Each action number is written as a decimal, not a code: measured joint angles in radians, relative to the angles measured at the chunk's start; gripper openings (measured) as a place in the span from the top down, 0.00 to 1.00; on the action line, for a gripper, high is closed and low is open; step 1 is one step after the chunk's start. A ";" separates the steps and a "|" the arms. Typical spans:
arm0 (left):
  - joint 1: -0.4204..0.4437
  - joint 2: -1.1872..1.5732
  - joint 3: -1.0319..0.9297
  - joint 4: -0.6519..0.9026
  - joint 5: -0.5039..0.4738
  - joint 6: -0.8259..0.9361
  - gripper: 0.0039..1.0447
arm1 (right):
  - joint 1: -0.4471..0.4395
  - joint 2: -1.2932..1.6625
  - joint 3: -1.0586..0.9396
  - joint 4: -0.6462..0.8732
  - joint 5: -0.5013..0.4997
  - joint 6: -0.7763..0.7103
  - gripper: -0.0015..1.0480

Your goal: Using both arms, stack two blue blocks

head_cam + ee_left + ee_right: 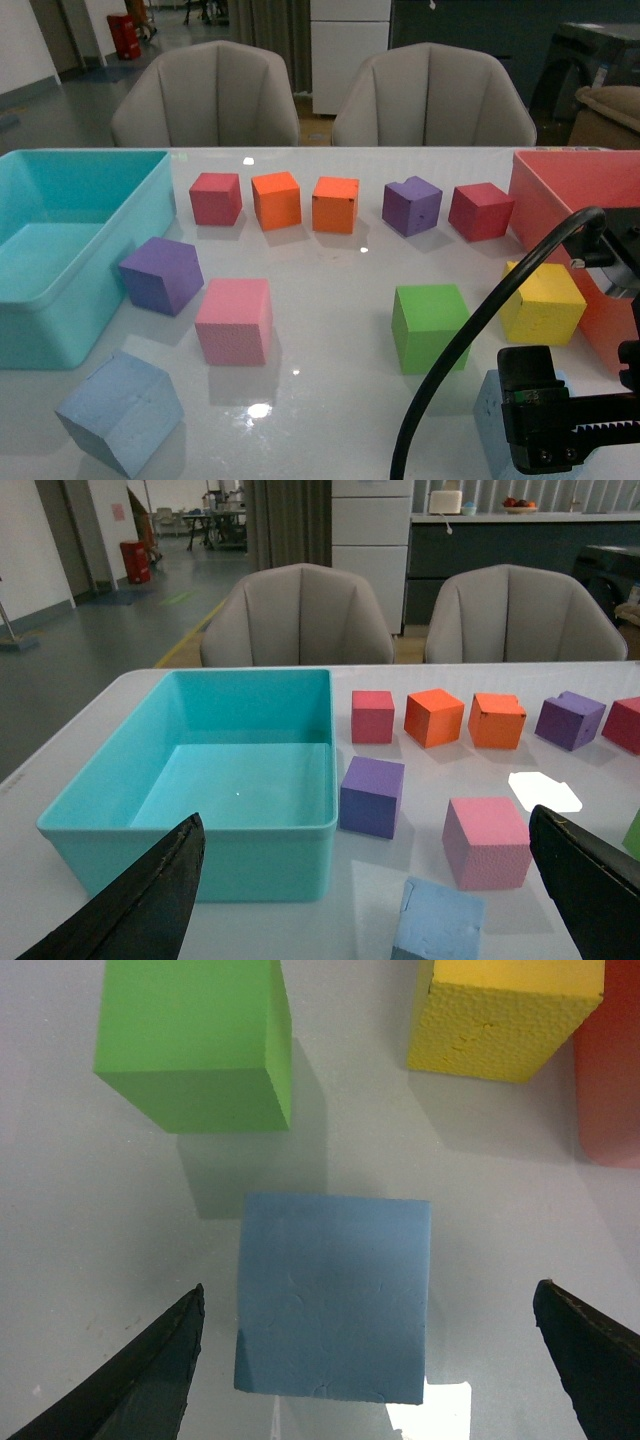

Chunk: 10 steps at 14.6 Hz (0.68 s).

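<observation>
One pale blue block [120, 412] lies near the table's front left corner; the left wrist view shows it [438, 920] low between the fingers, beyond the tips of my left gripper [365, 822], which is open and holds nothing. The left arm is out of the front view. The second blue block [487, 408] sits at the front right, partly hidden by the right arm's black gripper body [560, 430]. In the right wrist view this block [332, 1295] lies flat on the table, centred between the spread fingers of my open right gripper [369, 1288], touching neither.
A turquoise bin [60, 300] stands at the left and a red bin [570, 190] at the right. Purple [162, 274], pink [234, 320], green [430, 326] and yellow [542, 302] cubes sit mid-table. Several red, orange and purple cubes line the back.
</observation>
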 joint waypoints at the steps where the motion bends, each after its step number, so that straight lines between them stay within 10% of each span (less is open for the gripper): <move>1: 0.000 0.000 0.000 0.000 0.000 0.000 0.06 | 0.000 0.024 0.000 0.013 0.004 0.014 0.06; 10: 0.000 0.000 0.000 0.000 0.000 0.000 0.06 | 0.026 0.223 0.060 0.105 0.007 0.070 0.06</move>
